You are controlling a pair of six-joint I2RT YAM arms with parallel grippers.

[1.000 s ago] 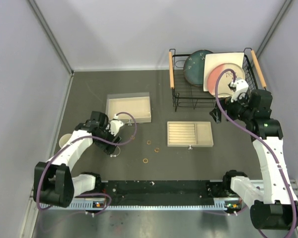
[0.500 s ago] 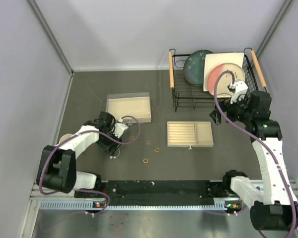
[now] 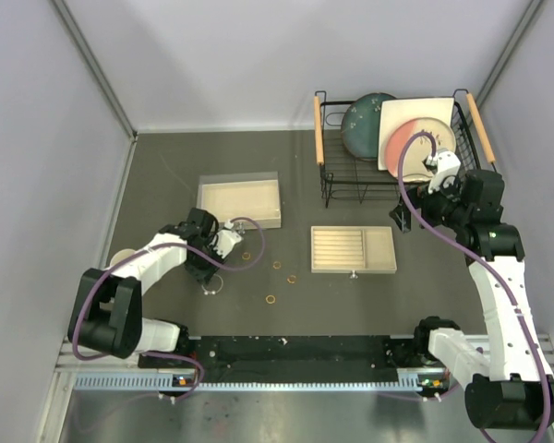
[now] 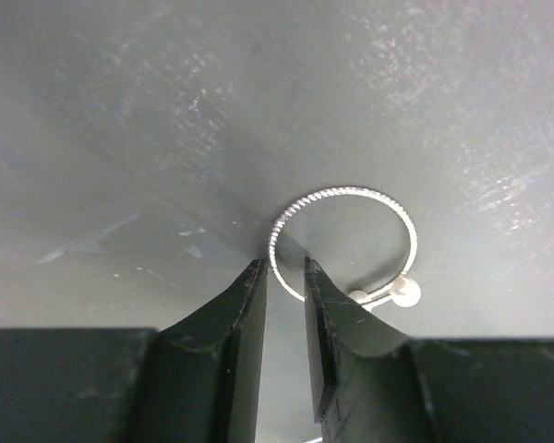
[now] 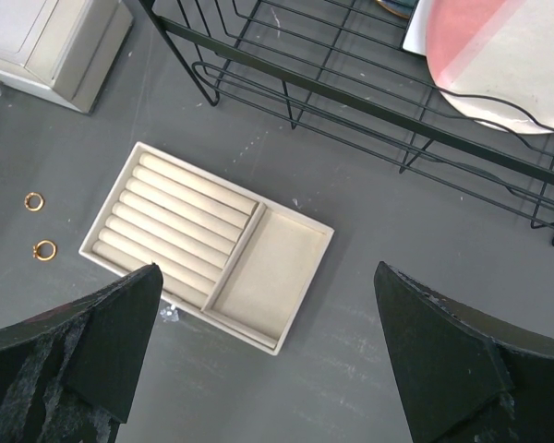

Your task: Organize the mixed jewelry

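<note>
Jewelry lies loose on table [image 3: 166,185], front-left of centre.
- Slotted tray [image 3: 353,249]: I see it right of centre. Right gripper [image 5: 266,277] hangs beyond its right end, fingers spread wide, holding nothing.
- Silver bracelet hoop [image 4: 343,189]: flat on table. Left gripper [image 4: 282,272] jaws narrowly parted, hoop wire at gap between tips.
- Gold rings [image 3: 277,265]: I count four, scattered between hoop and tray.

Thin silver twisted-wire bracelet hoop [image 4: 342,190] at left end effector [image 4: 284,277] tips: shiny ridged metal. Dark grey desk [image 4: 120,111]: matt, scuffed.
</note>
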